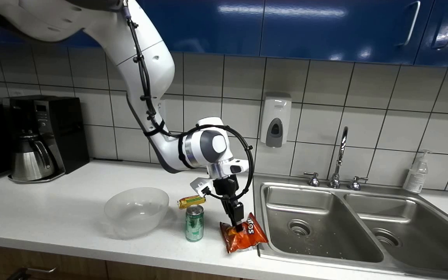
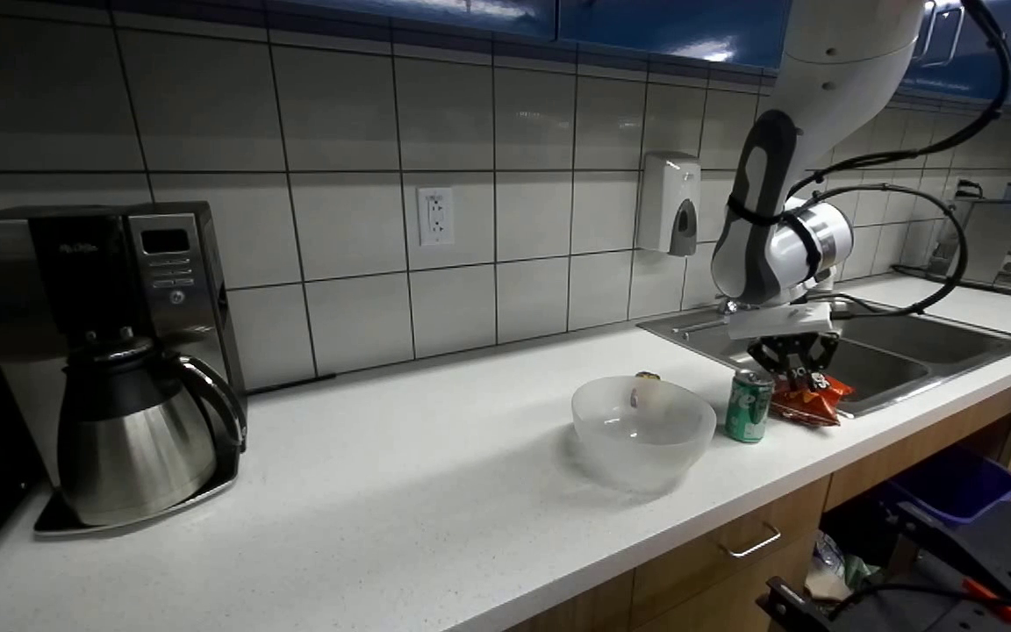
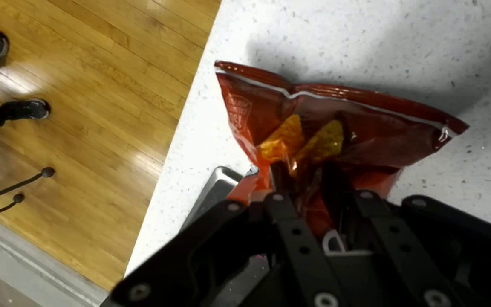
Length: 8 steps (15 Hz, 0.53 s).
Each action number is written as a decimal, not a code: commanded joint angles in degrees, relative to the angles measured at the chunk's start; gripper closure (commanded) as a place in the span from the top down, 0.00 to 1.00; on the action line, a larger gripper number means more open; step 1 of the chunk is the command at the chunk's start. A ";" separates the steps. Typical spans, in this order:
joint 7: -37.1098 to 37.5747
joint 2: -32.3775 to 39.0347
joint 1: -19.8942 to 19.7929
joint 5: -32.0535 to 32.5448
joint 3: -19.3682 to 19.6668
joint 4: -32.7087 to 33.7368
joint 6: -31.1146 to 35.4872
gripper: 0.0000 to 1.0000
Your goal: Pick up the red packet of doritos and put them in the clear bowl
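Beside the can [image 1: 194, 223], between it and the sink [image 1: 358, 223], the gripper [image 3: 304, 177] points down onto the packet [image 1: 246, 238]. Its fingers [image 3: 336, 183] stand narrow, with red film bunched between them in the wrist view; the packet appears to be gripped. Packet position: directly below the gripper, one sealed edge facing the can, lettered end away from it. The packet's length, seal to seal, appears to run from the can side toward the sink; the fingers stand one on each side of that line. The packet bears on the counter [image 1: 72, 206].

Behind the can, in an exterior view, lies a yellow wrapper [image 1: 191, 201]. Past the can, on the side opposite the packet, stands the bowl [image 1: 136, 212], upright; the packet is not yet in it.

Governing relation: the can stands between packet and bowl in both exterior views. Judged step: grasp made or nearly made, lift pending. The next move probably calls for raising the packet above the can before any travel toward the bowl. Caution: on a low path, the sealed edge leads and could strike the can.
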State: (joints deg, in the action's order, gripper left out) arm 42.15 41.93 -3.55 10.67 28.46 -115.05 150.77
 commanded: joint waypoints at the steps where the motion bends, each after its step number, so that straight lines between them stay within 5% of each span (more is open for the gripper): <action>1: -0.76 -1.41 0.69 -0.36 0.84 -0.99 0.19 0.00; 8: -0.81 -2.46 1.74 0.10 1.34 -1.72 0.41 0.00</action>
State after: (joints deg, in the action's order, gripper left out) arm 42.15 41.92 -2.95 10.67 29.01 -115.04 150.78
